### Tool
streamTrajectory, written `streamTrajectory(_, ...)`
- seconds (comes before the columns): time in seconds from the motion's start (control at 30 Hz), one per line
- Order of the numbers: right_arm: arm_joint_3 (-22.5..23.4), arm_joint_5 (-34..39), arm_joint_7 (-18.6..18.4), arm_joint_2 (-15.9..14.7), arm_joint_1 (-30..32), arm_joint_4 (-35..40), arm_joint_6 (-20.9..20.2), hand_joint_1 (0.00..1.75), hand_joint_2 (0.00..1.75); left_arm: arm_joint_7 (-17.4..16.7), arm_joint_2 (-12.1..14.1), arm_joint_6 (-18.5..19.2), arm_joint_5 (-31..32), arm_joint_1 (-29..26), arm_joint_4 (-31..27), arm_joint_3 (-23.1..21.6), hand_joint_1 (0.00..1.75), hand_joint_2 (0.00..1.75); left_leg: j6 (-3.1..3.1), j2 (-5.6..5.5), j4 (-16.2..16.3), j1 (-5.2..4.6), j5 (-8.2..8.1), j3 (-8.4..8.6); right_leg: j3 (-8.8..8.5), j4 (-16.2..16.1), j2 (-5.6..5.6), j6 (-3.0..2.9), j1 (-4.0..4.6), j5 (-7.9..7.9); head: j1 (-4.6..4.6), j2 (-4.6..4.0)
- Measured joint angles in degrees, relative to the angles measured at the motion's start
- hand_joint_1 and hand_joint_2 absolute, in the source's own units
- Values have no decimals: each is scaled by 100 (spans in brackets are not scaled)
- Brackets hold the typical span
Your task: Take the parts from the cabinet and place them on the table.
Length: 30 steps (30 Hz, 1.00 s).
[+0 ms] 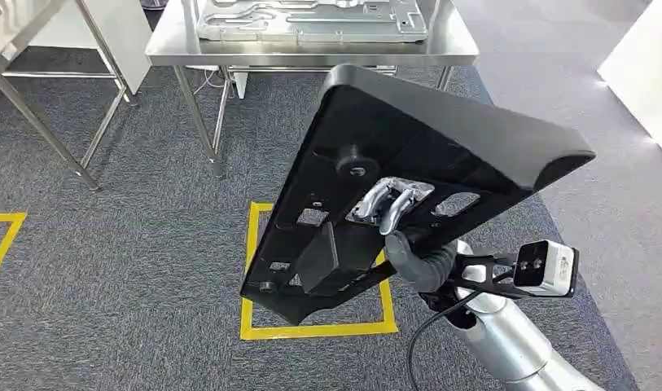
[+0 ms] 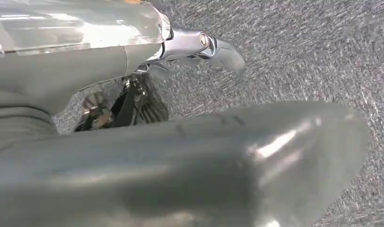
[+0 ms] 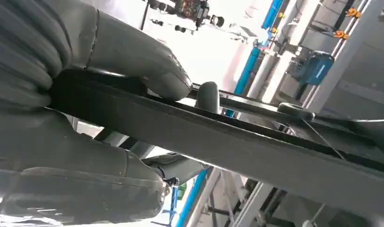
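My right robot hand (image 1: pixel 421 259) grips a large black part (image 1: pixel 409 175) by its lower edge, tilted above the carpet; it looks stiff, broad and awkwardly balanced, so a firmer hold nearer its middle seems wise. My left robot hand is open and empty. Ahead, the steel tabletop (image 1: pixel 173 45) carries a metal plate (image 1: pixel 311 20), cut off at the frame's top.

This is a factory-style workshop or robot test hall. Grey carpet (image 1: pixel 132 244) carries yellow tape squares (image 1: pixel 317 329), a steel counter (image 1: pixel 311 49) bears a machined metal plate (image 1: pixel 311 20), and blue pipes (image 3: pixel 249 71) and industrial fittings stand behind.
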<state>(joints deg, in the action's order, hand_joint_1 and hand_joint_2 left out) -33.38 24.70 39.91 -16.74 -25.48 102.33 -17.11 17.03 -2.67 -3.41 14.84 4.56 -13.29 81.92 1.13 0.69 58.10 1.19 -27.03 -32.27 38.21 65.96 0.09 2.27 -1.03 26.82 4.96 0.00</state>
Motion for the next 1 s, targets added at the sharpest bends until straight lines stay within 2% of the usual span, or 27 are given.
streamTrajectory(0.03,0,0,2,-9,-22,9,77,175,175,-4,0,39,0,5,0,0,0,0,-28,7,-4,0,-19,29,-324,-616,-42,-56,15,-227,-2,0)
streamTrajectory(0.07,-2,0,2,-20,-50,11,120,175,175,-9,0,57,0,11,0,0,0,0,-60,14,9,-34,-37,18,-399,-763,-76,-88,63,-112,-2,0)
streamTrajectory(0.17,-20,-11,2,-20,-62,59,203,175,175,-13,13,122,0,16,0,-2,0,0,-156,26,-28,-18,-35,37,-375,-765,-38,-157,95,-110,0,0)
streamTrajectory(0.2,-22,-13,2,-20,-64,59,208,175,175,-13,13,129,0,22,0,-4,0,0,-190,28,-44,-27,-39,58,-390,-794,-33,-185,88,-119,0,0)
streamTrajectory(0.23,-24,-15,0,-26,-65,76,221,175,175,-13,29,133,0,27,0,-9,0,0,-219,16,16,-11,-97,47,-447,-854,-38,-230,28,-145,0,0)
streamTrajectory(0.27,-24,-15,2,-24,-88,87,245,175,175,-13,33,133,0,26,0,-9,0,0,-227,-5,213,-15,-227,-33,-463,-868,-30,-276,33,-131,0,0)
streamTrajectory(0.33,-33,-22,2,-24,-98,105,280,175,175,-20,39,135,0,15,0,-11,0,0,-242,-14,1096,-10,-646,-464,-481,-866,-18,-329,56,-111,0,0)
streamTrajectory(0.37,-41,-35,2,-24,-94,105,290,175,175,-22,44,135,0,15,0,-11,0,0,-250,-14,1523,-10,-783,-693,-487,-864,-11,-348,70,-97,0,0)
streamTrajectory(0.4,-63,-50,0,-24,-89,105,302,175,175,-24,44,135,0,14,0,-11,0,0,-256,-14,1812,-10,-800,-873,-501,-859,2,-349,78,-80,0,0)
streamTrajectory(0.43,-79,-55,0,-24,-87,105,319,175,175,-22,46,138,0,11,0,-11,0,0,-252,-14,1745,-10,-660,-877,-525,-857,23,-347,81,-62,0,0)
streamTrajectory(0.47,-92,-59,0,-24,-87,107,334,175,175,-22,46,135,0,11,0,-11,0,0,-243,-14,1465,-10,-445,-773,-552,-849,39,-337,81,-44,0,0)
streamTrajectory(0.53,-114,-41,0,-24,-96,122,382,175,175,-22,50,135,0,9,0,-11,0,0,-205,-17,482,-10,129,-347,-621,-817,68,-304,81,24,0,0)
streamTrajectory(0.57,-120,7,2,-26,-117,122,398,175,175,-22,59,133,0,2,0,-11,0,0,-161,-32,221,-13,120,-220,-617,-799,72,-285,81,53,0,0)
streamTrajectory(0.6,-125,48,0,-28,-159,125,428,175,175,-15,61,133,0,10,0,-11,0,0,-137,-34,60,-44,73,-179,-569,-739,97,-244,120,75,0,0)
streamTrajectory(0.7,-144,96,-2,-35,-233,142,511,175,175,-9,66,131,4,15,0,-20,0,0,-50,-37,90,-59,65,-198,-568,-782,100,-146,100,73,0,0)
streamTrajectory(0.73,-155,103,-4,-37,-240,166,544,175,175,-9,63,133,4,19,0,-24,0,0,-10,-34,39,-23,79,-153,-581,-762,92,-100,92,113,0,0)
streamTrajectory(0.77,-164,105,-2,-52,-262,181,594,175,175,-4,63,133,0,18,0,-26,0,0,15,-32,19,-17,65,-118,-537,-607,59,-67,78,183,-2,0)
streamTrajectory(0.8,-175,105,0,-72,-285,190,605,175,175,-2,63,138,2,19,0,-28,0,0,44,-27,17,-16,47,-99,-349,-250,49,-43,70,357,0,0)
streamTrajectory(0.87,-221,107,2,-74,-275,195,647,175,175,-2,63,146,2,21,0,-31,0,0,68,-24,18,-19,7,-66,176,660,47,-2,44,687,0,0)
streamTrajectory(0.9,-241,96,0,-83,-257,195,675,175,175,-2,66,151,2,20,0,-31,0,0,68,-25,19,-19,-15,-43,379,955,47,8,31,712,0,0)
streamTrajectory(0.93,-267,90,0,-87,-245,195,695,175,175,0,68,155,2,17,0,-33,0,0,62,-29,19,-19,-46,-3,466,997,42,13,21,606,0,0)
streamTrajectory(0.97,-288,72,0,-92,-243,197,706,175,175,2,66,166,2,14,0,-33,0,0,54,-32,19,-18,-82,49,409,756,32,10,14,358,0,0)
streamTrajectory(1.0,-306,50,0,-98,-244,203,719,175,175,0,66,168,2,13,0,-35,0,0,40,-34,18,-18,-119,107,258,370,22,-5,14,83,0,0)
